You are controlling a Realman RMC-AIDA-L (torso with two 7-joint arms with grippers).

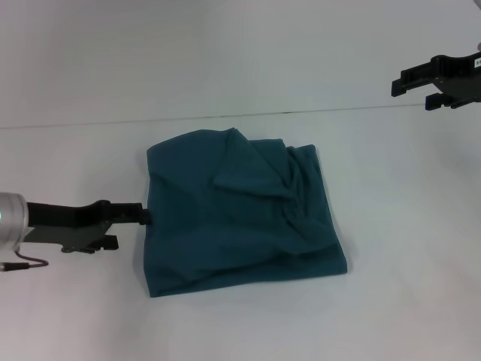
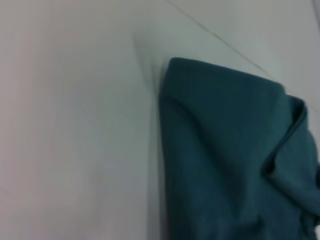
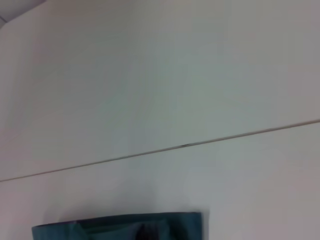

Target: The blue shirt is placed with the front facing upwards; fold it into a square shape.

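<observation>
The blue shirt [image 1: 240,218] lies folded into a rough, rumpled square in the middle of the white table, with only plain teal cloth showing and its print hidden. A loose flap [image 1: 252,169] lies creased across its far half. My left gripper [image 1: 129,229] is low at the shirt's left edge, open, with one fingertip [image 1: 143,216] touching the cloth. The left wrist view shows the shirt's edge and a corner [image 2: 220,150]. My right gripper [image 1: 417,92] is open and empty, raised far off at the back right. The right wrist view shows a strip of the shirt [image 3: 125,227].
The white table [image 1: 391,301] has a thin seam line [image 1: 301,111] running across behind the shirt. Nothing else stands on it.
</observation>
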